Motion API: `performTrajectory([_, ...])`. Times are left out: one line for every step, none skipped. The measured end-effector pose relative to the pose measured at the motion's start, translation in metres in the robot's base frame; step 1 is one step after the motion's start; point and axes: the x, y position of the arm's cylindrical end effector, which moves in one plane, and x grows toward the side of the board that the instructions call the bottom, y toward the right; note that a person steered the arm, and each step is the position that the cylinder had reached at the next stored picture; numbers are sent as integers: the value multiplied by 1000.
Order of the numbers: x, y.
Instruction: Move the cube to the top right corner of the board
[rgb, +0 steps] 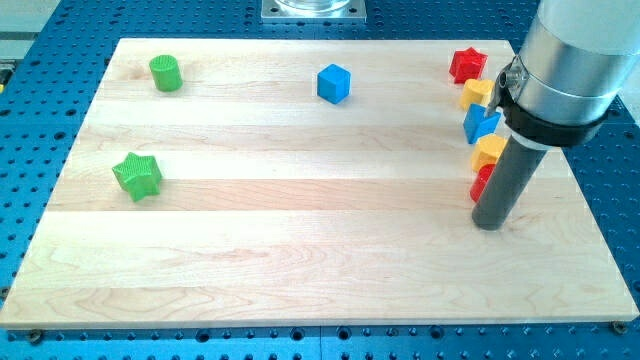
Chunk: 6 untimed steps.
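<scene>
A blue cube (334, 83) sits on the wooden board (300, 200) near the view's top, a little right of centre. My tip (488, 224) rests on the board at the right side, far right of and below the cube. It stands just below a column of blocks: a red star (467, 65), a yellow block (476, 94), a blue block (481, 125), a yellow block (489, 152) and a red block (481, 184), which is partly hidden by the rod.
A green cylinder (165, 73) stands at the view's top left. A green star (137, 175) lies at the left, lower down. The arm's grey body (570, 60) covers part of the board's right edge just below the top right corner.
</scene>
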Motion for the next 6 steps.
performTrajectory([-8,0])
performTrajectory([-8,-49])
performTrajectory([-16,-178])
performTrajectory([-59,-235])
performTrajectory([-140,-230])
performTrajectory([-211,-197])
